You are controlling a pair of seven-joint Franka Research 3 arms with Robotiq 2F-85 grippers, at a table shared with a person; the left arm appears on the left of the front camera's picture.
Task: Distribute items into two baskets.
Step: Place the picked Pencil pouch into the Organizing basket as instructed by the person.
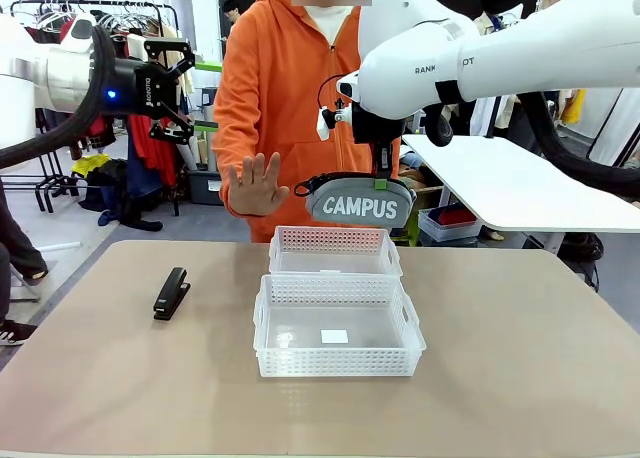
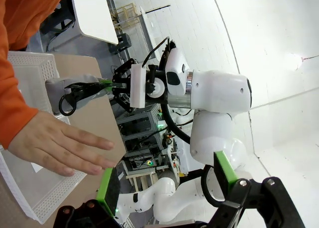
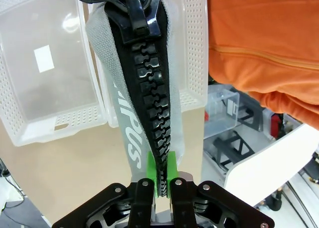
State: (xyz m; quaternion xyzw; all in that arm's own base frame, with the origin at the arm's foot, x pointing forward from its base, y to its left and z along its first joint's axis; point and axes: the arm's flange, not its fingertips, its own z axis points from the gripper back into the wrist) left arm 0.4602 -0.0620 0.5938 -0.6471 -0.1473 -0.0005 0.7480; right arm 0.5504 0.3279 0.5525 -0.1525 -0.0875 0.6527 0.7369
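Right gripper (image 3: pixel 162 177) pinches the "CAMPUS" pouch (image 1: pixel 362 208) above the far basket (image 1: pixel 330 243); left gripper (image 1: pixel 185 90) gapes empty; stapler (image 1: pixel 171 294) lies apart.

Bright even indoor light; wrist views distorted.

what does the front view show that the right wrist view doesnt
Front view alone: the black stapler lying flat at the left, the open left gripper held high, and the person's open hand, palm toward the robot.
Right wrist view alone: the black zip close up, with the green pads pinching its end.
Both: the grey pouch hanging from the shut right gripper, the smaller basket and larger basket below, and the orange hoodie.
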